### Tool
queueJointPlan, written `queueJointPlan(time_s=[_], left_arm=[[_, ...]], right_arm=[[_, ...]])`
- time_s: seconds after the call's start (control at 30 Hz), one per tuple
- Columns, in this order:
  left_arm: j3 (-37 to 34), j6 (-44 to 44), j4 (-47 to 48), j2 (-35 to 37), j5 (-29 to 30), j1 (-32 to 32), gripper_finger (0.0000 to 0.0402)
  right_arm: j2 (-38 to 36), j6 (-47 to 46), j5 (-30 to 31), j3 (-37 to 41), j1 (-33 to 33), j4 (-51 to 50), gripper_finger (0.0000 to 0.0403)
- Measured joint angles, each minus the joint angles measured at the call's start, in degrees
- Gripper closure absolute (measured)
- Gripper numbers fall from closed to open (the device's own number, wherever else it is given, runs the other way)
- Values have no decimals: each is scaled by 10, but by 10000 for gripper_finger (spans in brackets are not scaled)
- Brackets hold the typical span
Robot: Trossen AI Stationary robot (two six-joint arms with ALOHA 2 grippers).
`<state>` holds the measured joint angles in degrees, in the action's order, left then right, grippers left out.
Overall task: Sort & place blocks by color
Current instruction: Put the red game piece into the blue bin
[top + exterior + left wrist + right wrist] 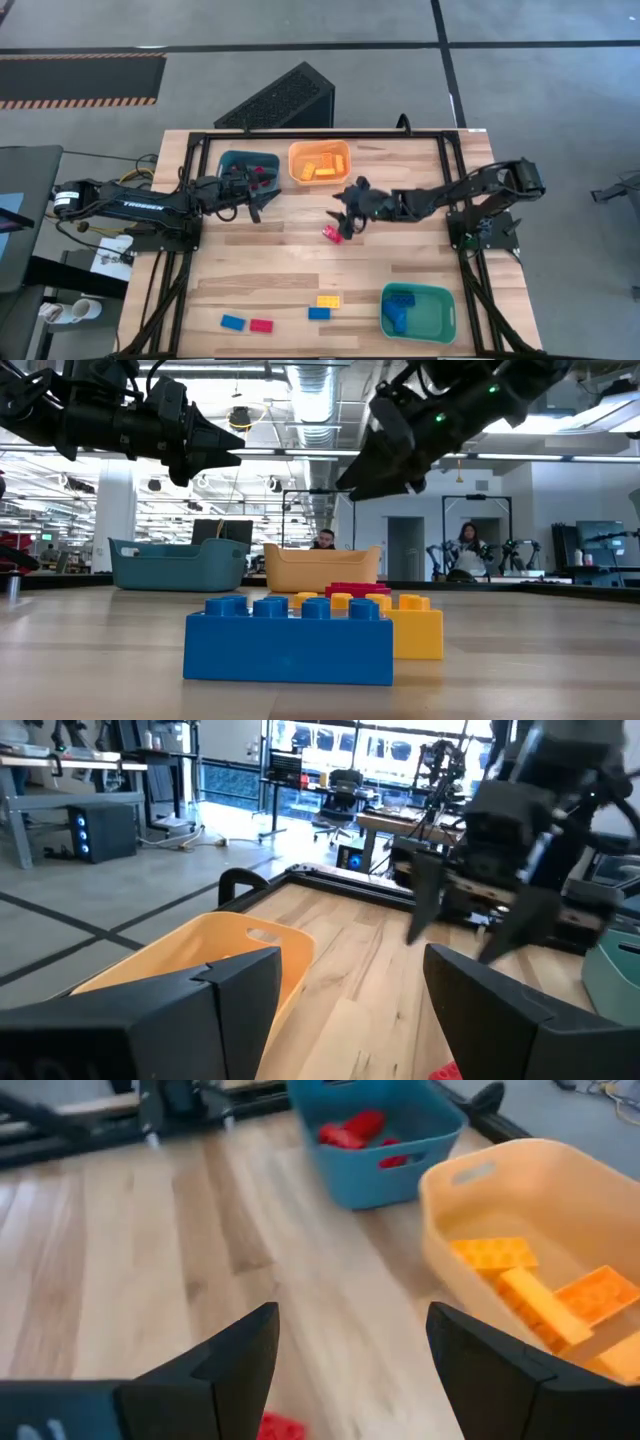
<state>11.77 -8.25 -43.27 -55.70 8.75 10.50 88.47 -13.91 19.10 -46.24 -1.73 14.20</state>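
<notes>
Pale wooden bench [270, 270]: both end effectors open and empty, right end effector [345, 222] above a small red studded plastic block [332, 233], left end effector [252, 205] beside the teal plastic bin [228, 160].

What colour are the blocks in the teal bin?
Red, clearest in the right wrist view.

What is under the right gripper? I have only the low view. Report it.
Observer: A red block lies on the table just below the open right gripper, not held.
Operator: Now give me the bin contents.
Observer: The teal bin holds red blocks, and the orange bin holds orange blocks.
Operator: Tell me where blue goes.
Observer: A green bin, at the table corner on the right arm's side and apart from the other two, holds blue blocks.
</notes>
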Motion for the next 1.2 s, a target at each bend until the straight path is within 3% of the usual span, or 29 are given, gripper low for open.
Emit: queueJointPlan(time_s=[0.23, 0.8, 1.2], left_arm=[[0, -5, 0, -5, -13, 0, 171], [0, -10, -2, -14, -83, -2, 171], [0, -27, 6, -14, -70, -102, 171]], right_arm=[[23, -7, 21, -2, -48, -7, 127], [28, -105, 27, 0, -92, -50, 127], [28, -164, 97, 0, -147, -59, 127]])
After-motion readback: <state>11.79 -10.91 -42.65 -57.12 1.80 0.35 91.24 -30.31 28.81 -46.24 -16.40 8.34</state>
